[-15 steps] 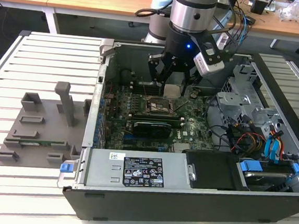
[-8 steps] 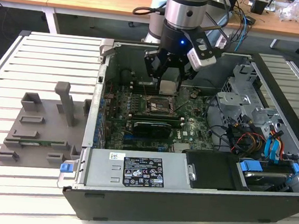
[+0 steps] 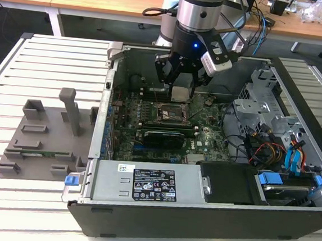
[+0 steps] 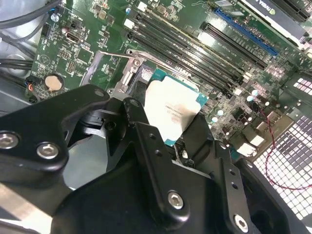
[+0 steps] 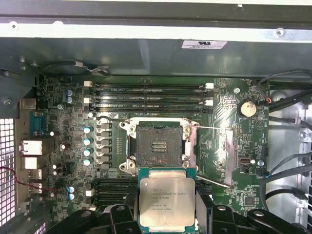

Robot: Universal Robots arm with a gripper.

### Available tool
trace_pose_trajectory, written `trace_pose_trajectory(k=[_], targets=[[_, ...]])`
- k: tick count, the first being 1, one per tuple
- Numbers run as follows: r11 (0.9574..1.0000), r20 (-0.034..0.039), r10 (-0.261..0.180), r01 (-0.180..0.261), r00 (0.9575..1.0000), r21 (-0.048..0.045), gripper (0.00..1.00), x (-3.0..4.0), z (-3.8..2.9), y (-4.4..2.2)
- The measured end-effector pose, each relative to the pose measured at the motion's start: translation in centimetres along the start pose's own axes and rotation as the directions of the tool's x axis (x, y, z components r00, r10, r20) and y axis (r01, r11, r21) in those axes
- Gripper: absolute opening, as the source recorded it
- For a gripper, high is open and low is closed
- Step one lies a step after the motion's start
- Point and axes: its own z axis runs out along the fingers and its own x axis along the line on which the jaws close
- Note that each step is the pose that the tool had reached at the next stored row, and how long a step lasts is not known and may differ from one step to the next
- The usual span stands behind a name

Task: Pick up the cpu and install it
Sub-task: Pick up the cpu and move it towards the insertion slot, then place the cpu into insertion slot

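The cpu (image 3: pixel 181 94) is a small flat square chip with a silver-grey top. It hangs inside the open computer case (image 3: pixel 99 126) with my gripper (image 3: pixel 181 86) shut on its edges. In the first wrist view the cpu (image 5: pixel 167 202) sits level between the black fingers (image 5: pixel 127 210), close beside the open black socket (image 5: pixel 157 147) and not over it. The socket's metal frame is folded back and its bed is bare. In the second wrist view the cpu (image 4: pixel 171 113) is clamped by the fingers (image 4: pixel 140 127) above the motherboard.
A long black graphics card (image 3: pixel 162 137) lies on the near side of the socket (image 3: pixel 170 114). Memory slots (image 5: pixel 151 97) run along its far side. A drive cage and cables (image 3: pixel 273 130) stand at the exterior view's right. A grey fixture (image 3: pixel 46 138) lies outside the case at the left.
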Motion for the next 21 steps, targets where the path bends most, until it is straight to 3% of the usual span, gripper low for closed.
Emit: trace_pose_trajectory(k=[5,9,12,15,17,19,21], targets=[[1.0,0.0,0.0,0.0,1.0,0.0,0.55,0.0,0.01,0.0],[0.9968,-0.0024,0.08,-0.079,0.9968,0.0039,0.55,0.01,0.02,0.0],[0.9886,-0.0042,0.15,-0.15,0.9886,0.0078,0.55,0.0,0.03,0.0],[0.9776,-0.0043,0.21,-0.209,0.9778,0.0187,0.55,0.0,0.04,0.0],[0.9701,-0.004,0.241,-0.241,0.9704,0.0248,0.55,-0.01,0.05,0.0],[0.9664,-0.0038,0.256,-0.256,0.9667,0.0276,0.55,0.0,0.05,0.0],[0.9582,-0.0035,0.284,-0.284,0.9587,0.0319,0.55,-0.01,0.07,0.0]])
